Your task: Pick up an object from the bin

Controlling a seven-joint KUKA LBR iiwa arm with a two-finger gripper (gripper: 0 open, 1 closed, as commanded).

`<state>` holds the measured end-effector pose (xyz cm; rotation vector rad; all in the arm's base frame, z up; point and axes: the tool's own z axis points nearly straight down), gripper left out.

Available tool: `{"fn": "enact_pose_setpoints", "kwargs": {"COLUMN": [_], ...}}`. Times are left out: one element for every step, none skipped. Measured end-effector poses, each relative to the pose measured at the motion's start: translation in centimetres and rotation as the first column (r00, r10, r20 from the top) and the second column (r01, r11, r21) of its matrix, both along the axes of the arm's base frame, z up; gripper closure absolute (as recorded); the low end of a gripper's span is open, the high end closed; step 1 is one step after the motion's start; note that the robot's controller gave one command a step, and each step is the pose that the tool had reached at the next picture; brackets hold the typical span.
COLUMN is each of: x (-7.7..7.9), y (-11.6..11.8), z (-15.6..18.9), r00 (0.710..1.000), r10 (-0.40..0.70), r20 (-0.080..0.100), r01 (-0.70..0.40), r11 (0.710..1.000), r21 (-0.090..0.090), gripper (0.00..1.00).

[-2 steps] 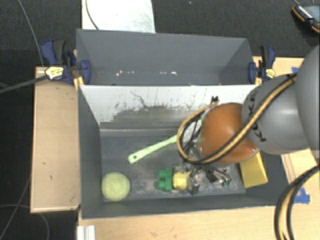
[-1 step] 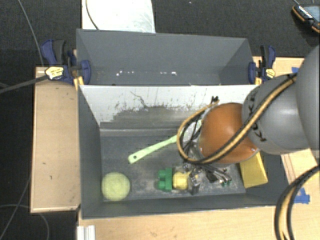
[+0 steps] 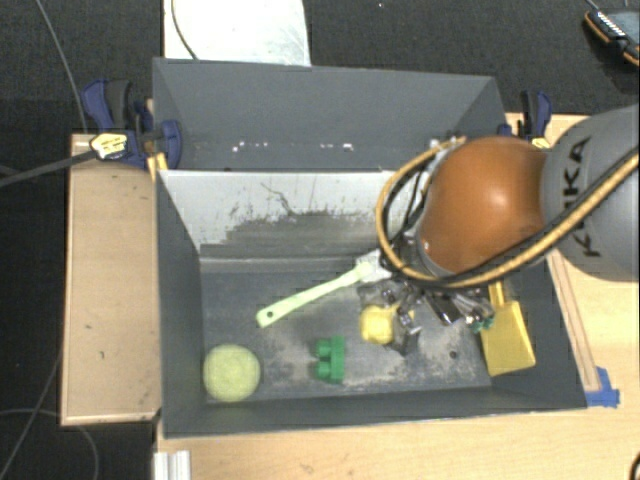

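Yellow lump (image 3: 376,326), small and rounded, lies near the middle of the bin (image 3: 320,108) floor, and the gripper (image 3: 405,334) is down at floor level right beside it, the lump at its 9 o'clock. They look to be touching, though whether the lump is actually within the gripper I cannot tell, nor whether the gripper is apart or together; the orange cover (image 3: 480,203) on the wrist hangs over much of it.

My guess is that the lump is the target because the gripper is right beside it. The pale stick (image 3: 315,295) runs from the gripper's 11 o'clock out toward 9, passing just above the lump without crossing it. A green block (image 3: 328,360) sits near at 7 o'clock, a pale green ball (image 3: 232,373) well apart at 8, and a yellow block (image 3: 505,338) leans by the wall at 3.

The stick's near end looks close enough to get nudged if the lift is not straight up.
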<state>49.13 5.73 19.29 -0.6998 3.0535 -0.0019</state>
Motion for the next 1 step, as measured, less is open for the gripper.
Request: {"fn": "enact_pose_setpoints", "kwargs": {"x": [0.12], "y": [0.00], "z": [3.17], "r00": [1.000], "r10": [-0.001], "r20": [0.005], "r01": [0.001], "r11": [1.000], "r21": [0.001], "gripper": [1.00]}}
